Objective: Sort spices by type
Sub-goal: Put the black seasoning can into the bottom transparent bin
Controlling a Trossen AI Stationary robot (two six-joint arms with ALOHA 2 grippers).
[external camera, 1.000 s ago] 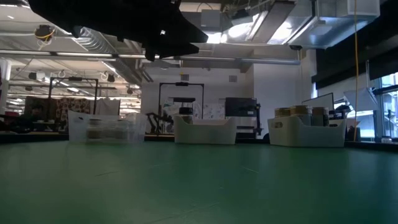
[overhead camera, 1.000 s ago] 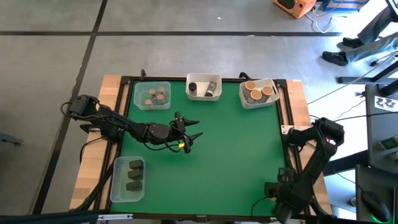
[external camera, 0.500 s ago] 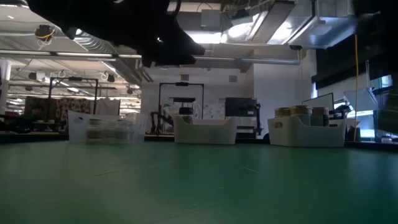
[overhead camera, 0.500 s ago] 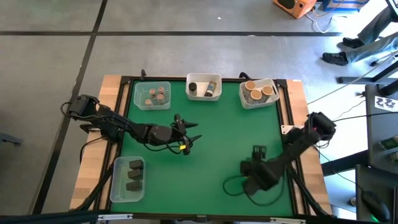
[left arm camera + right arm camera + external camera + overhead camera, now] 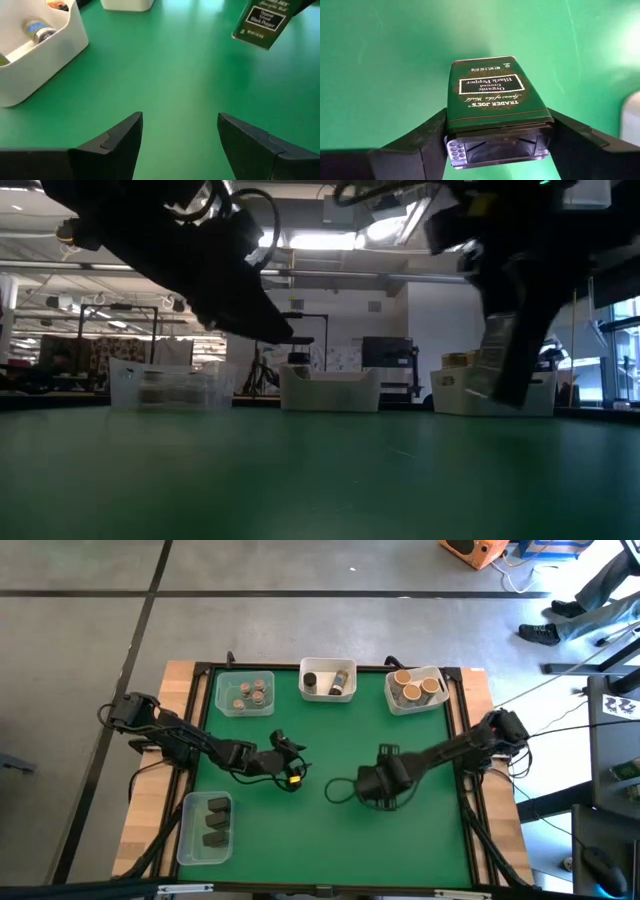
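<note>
**Pepper tin in my right gripper, sort nearly done**

Pepper tin [image 5: 495,100]: dark green, blocky, label reads black pepper. My right gripper [image 5: 497,132] is clamped on it, one finger on each side, carried above the mat [image 5: 400,830] near the middle of the table. The left wrist view catches the same tin hanging in the air, clear of the mat. In the high view the right gripper sits mid-table at [image 5: 385,780]; the tin itself is hidden under the wrist there.

My left gripper [image 5: 177,132] holds nothing, fingers spread apart over bare mat. It sits just left of centre, close to the right one but apart from it.

Progress, judged from the high view:
- back-left tub [image 5: 244,695]: grey-brown-lid jars, grouped
- back-middle tub [image 5: 328,680]: dark cylinders, looks like two
- back-right tub [image 5: 416,688]: tan-lid jars, grouped
- front-left tub [image 5: 207,828]: dark blocky tins, about three

No loose spices visible anywhere on the mat. So the held tin looks like the last one out.

Left to do, my guess: get this tin into the front-left tub with the other blocky ones. That tub is on my left arm's side, so a handover near centre seems likely, with the left fingers already parted. Can't tell more than that.
</note>
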